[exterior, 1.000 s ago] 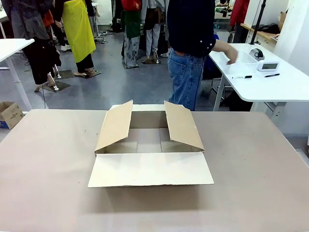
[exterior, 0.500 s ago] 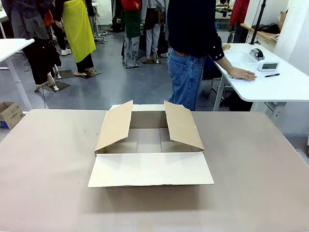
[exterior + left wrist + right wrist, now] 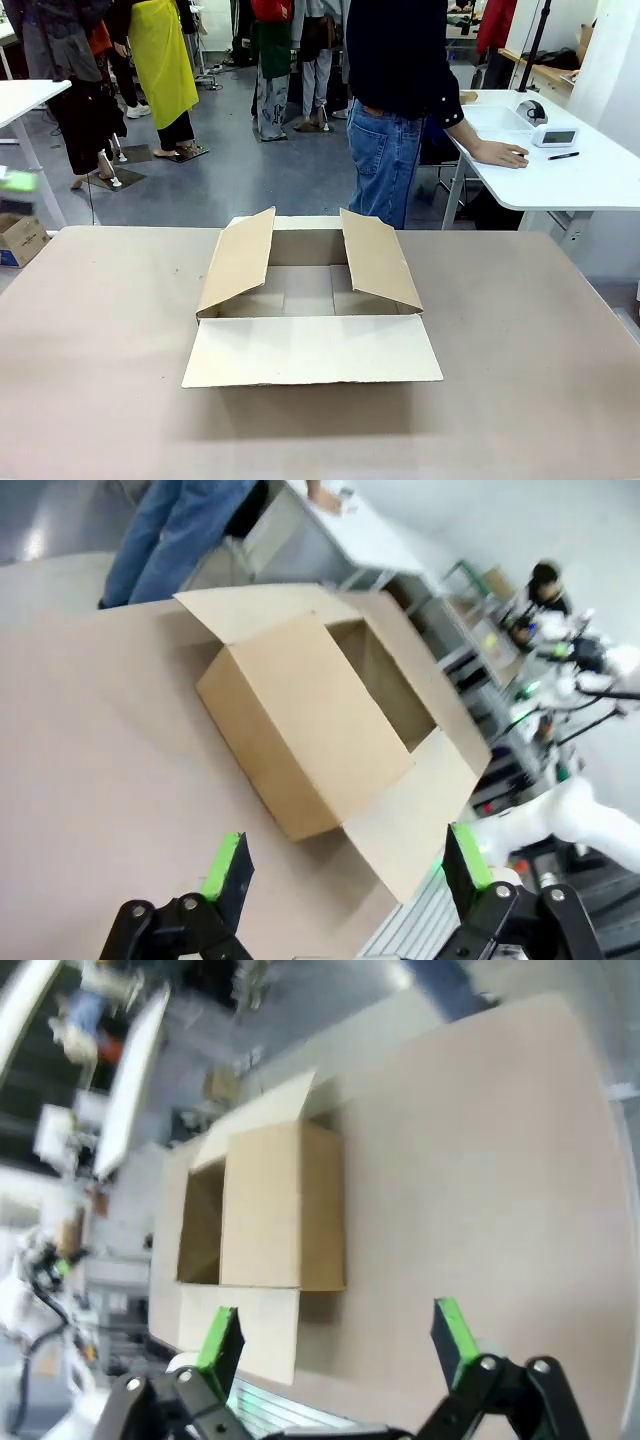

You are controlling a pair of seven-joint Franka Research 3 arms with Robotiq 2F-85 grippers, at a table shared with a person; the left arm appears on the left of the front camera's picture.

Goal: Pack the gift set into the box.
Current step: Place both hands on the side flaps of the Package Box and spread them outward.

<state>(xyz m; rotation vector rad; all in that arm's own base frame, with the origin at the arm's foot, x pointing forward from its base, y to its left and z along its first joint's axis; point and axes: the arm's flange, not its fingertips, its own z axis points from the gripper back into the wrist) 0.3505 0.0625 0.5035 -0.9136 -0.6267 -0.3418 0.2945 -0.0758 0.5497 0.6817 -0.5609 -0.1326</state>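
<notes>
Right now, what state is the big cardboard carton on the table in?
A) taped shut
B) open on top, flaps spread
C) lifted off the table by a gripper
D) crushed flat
B: the brown cardboard carton rests on the table with its flaps standing open, so its inside shows from above.

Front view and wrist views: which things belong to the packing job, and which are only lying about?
Belong to the job:
box, flaps open, on the table
left gripper and right gripper, both open

Only lying about:
black pen and small white device on the white side table
small cardboard box on the floor
</notes>
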